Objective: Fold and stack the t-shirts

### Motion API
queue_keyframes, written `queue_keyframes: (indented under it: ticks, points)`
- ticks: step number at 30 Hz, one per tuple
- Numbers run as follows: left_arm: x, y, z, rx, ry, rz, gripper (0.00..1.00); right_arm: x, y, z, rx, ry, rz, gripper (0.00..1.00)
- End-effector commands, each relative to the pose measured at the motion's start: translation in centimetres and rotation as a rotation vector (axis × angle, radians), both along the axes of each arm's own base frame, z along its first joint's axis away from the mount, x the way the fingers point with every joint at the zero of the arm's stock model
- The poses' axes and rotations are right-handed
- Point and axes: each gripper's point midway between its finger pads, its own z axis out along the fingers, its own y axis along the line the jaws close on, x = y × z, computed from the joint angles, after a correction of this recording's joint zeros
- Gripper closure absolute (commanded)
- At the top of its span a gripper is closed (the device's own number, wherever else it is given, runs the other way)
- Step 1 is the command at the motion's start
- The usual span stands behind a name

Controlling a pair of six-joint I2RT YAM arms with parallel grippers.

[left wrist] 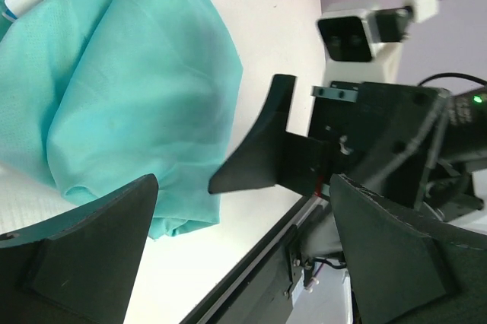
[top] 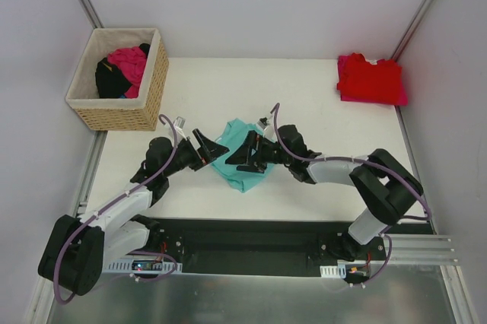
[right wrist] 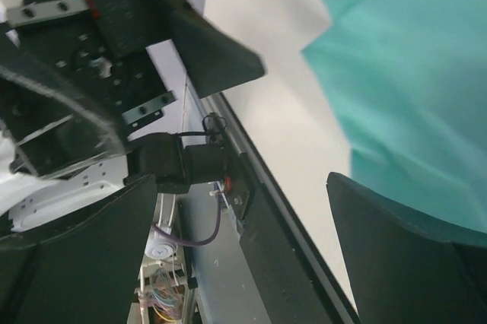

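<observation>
A teal t-shirt [top: 238, 158] lies crumpled in the middle of the white table, between my two grippers. It fills the upper left of the left wrist view [left wrist: 114, 88] and the upper right of the right wrist view [right wrist: 411, 73]. My left gripper [top: 209, 150] is open at the shirt's left edge, holding nothing. My right gripper [top: 245, 155] is open over the shirt's right part, holding nothing. A folded red t-shirt [top: 369, 78] lies on a magenta-pink one [top: 399, 98] at the far right corner.
A wicker basket [top: 156, 84] at the far left holds a magenta garment [top: 130, 63] and a black one [top: 110, 78]. The black base rail [top: 251, 244] runs along the near table edge. White walls close in the table.
</observation>
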Motion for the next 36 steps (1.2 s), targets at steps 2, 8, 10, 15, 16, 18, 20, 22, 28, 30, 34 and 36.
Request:
queue_keyframes:
  ticks: [2, 8, 10, 15, 16, 18, 20, 22, 28, 30, 34, 36]
  points:
    - [0.0, 0.3, 0.5, 0.006, -0.042, 0.006, 0.04, -1.3, 0.7, 1.6, -0.014, -0.064, 0.031, 0.02]
    - [0.0, 0.5, 0.4, 0.009, -0.040, 0.014, 0.04, -2.5, 0.9, 0.2, -0.038, -0.037, 0.051, 0.02]
    - [0.1, 0.4, 0.4, 0.008, -0.041, 0.012, 0.04, -2.6, 0.9, -0.2, -0.046, -0.033, 0.054, 0.02]
    - [0.1, 0.5, 0.0, 0.012, -0.030, 0.015, 0.04, -3.0, 0.8, -2.5, -0.078, 0.000, 0.065, 0.02]
    - [0.1, 0.5, 0.0, 0.013, -0.031, 0.015, 0.04, -3.1, 0.8, -3.0, -0.088, 0.008, 0.068, 0.02]
    - [0.1, 0.4, -0.1, 0.015, -0.025, 0.013, 0.04, -3.3, 0.7, -4.8, -0.111, 0.037, 0.073, 0.02]
    - [0.2, 0.4, -0.3, 0.018, -0.018, 0.013, 0.04, -3.5, 0.5, -7.1, -0.139, 0.075, 0.075, 0.02]
    - [0.3, 0.3, -0.3, 0.015, -0.018, 0.009, 0.04, -4.1, 0.4, -8.6, -0.145, 0.121, 0.079, 0.02]
    - [0.5, 0.2, -0.1, 0.016, -0.018, 0.005, 0.04, -4.2, 1.0, -10.0, -0.092, 0.169, 0.079, 0.03]
    - [0.5, 0.2, 0.0, 0.017, -0.016, 0.001, 0.04, -4.1, 1.0, -9.6, -0.088, 0.154, 0.077, 0.03]
    - [0.7, 0.0, 0.6, 0.007, -0.022, -0.002, 0.04, -3.2, 1.2, -6.0, -0.072, 0.075, 0.073, 0.03]
    - [0.6, -0.1, 1.0, -0.003, -0.023, -0.010, 0.04, -2.5, 1.6, -3.9, -0.073, -0.003, 0.083, 0.03]
